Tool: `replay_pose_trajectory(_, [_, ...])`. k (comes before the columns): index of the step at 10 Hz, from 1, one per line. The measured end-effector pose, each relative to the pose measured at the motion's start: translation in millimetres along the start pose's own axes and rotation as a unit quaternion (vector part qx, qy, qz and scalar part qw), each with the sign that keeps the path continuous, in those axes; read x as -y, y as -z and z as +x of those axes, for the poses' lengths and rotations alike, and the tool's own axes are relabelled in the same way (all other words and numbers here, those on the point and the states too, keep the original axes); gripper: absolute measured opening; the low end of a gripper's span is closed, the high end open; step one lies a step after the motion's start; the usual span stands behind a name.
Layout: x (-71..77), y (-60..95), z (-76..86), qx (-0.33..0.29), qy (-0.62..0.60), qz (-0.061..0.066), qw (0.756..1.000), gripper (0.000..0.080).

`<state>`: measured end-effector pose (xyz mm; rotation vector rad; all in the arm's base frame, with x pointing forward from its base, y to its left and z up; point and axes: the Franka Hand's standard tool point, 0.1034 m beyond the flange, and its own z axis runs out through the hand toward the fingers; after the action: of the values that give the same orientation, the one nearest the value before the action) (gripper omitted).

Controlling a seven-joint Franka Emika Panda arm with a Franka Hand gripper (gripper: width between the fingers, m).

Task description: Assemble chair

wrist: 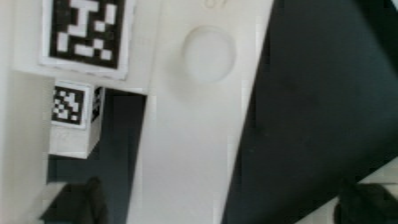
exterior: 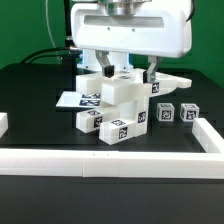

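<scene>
Right now your gripper [exterior: 127,75] hangs over the middle of the black table [exterior: 30,100]. Its two fingers [exterior: 103,62] stand on either side of the topmost piece of the chair [exterior: 118,100]. The pads stand clear of that piece.

The chair is a cluster of blocky white tagged parts stacked at the table's centre, directly under the gripper. It lies just beside the marker board [exterior: 72,100], which is flat on the exterior view's left. On the exterior view's right, apart from the cluster, sit a small tagged block [exterior: 165,112] and a second block [exterior: 187,112], side by side. The white border rail [exterior: 110,160] runs along the front.

In the wrist view the chair's white surface [wrist: 196,120] fills about the left half of the frame, showing a large tag [wrist: 89,30] and a round dimple [wrist: 210,50].
</scene>
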<state>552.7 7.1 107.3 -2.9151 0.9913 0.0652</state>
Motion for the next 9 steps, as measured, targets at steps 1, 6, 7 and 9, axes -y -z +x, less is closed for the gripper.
replay_pose_trajectory(1, [0.1, 0.5, -0.3, 0.0, 0.001, 0.0, 1.0, 0.0649])
replay_pose_trajectory(6, [-2.9, 22.3, -2.3, -0.003, 0.155, 0.012, 0.988, 0.0649])
replay_pose_trajectory(7, [-3.2, 21.5, -2.4, -0.003, 0.193, 0.011, 0.981, 0.0649])
replay_pose_trajectory(9, [-3.6, 21.1, -2.7, -0.003, 0.253, 0.011, 0.967, 0.0649])
